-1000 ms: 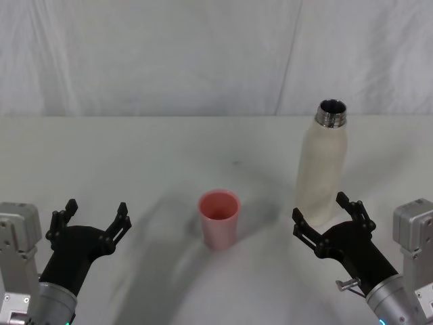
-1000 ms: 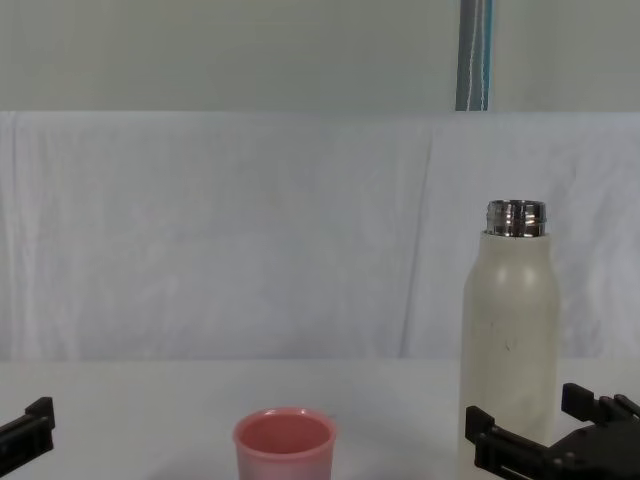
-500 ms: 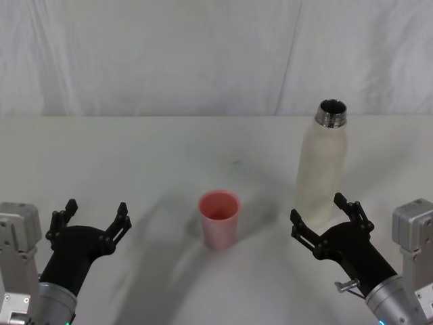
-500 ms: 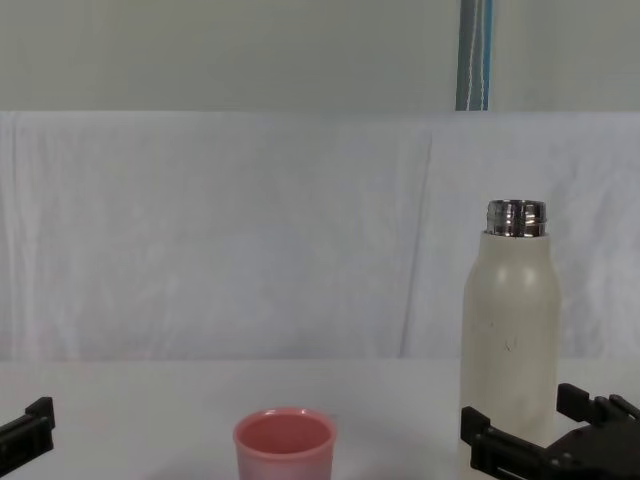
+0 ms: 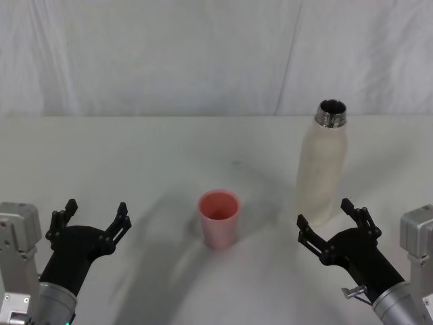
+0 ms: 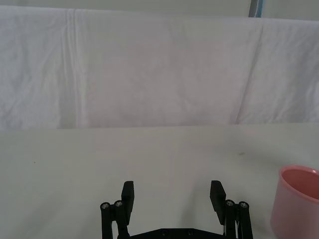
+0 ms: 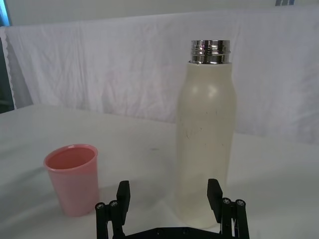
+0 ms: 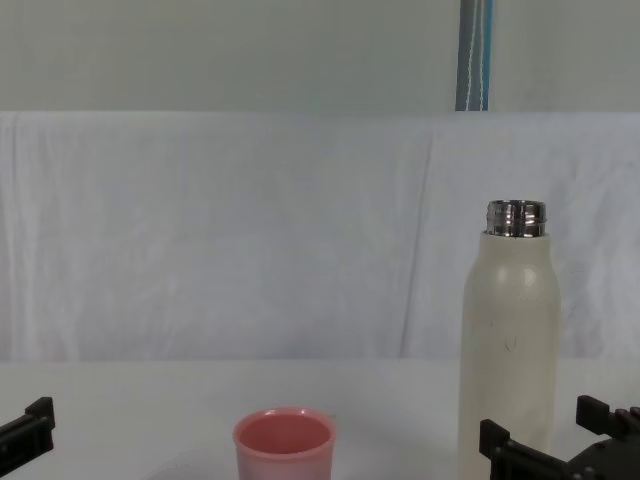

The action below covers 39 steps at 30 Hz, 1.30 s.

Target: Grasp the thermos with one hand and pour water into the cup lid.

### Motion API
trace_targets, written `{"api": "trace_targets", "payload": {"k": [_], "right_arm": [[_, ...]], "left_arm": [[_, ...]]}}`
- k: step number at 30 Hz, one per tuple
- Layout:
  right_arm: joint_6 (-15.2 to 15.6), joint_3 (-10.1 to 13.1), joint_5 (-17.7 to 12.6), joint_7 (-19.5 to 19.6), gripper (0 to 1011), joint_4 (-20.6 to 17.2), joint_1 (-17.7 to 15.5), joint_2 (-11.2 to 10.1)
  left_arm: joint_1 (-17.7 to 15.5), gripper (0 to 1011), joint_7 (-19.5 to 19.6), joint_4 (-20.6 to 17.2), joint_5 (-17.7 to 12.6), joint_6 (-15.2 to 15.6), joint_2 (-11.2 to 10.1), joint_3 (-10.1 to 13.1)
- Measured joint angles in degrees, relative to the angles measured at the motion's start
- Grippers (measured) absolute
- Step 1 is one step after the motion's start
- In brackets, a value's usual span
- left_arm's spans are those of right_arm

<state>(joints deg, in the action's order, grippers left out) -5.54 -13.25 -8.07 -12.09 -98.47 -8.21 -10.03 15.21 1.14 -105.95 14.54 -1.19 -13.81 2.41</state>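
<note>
Care suits this approach: right gripper (image 5: 336,231), fingers spread, should straddle the thermos (image 5: 322,162) low and square, away from the cup lid (image 5: 218,218); left gripper (image 5: 91,221) idles, spread.

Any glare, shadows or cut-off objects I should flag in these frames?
Head view: soft grey shadows on the table left of the cup lid; lighting even. Right wrist view: bright highlights on the thermos steel neck. Left wrist view: cup lid cropped at the frame edge. Chest view: right claw and cup lid cut by the bottom edge.
</note>
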Motion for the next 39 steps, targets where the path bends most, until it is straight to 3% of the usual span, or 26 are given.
{"api": "trace_targets", "payload": {"k": [39], "right_arm": [[0.0,0.3,-0.4,0.1,1000,0.0,-0.2,-0.1]], "left_arm": [[0.0,1001,0.0,0.0,0.0,0.0,0.0,0.0]]}}
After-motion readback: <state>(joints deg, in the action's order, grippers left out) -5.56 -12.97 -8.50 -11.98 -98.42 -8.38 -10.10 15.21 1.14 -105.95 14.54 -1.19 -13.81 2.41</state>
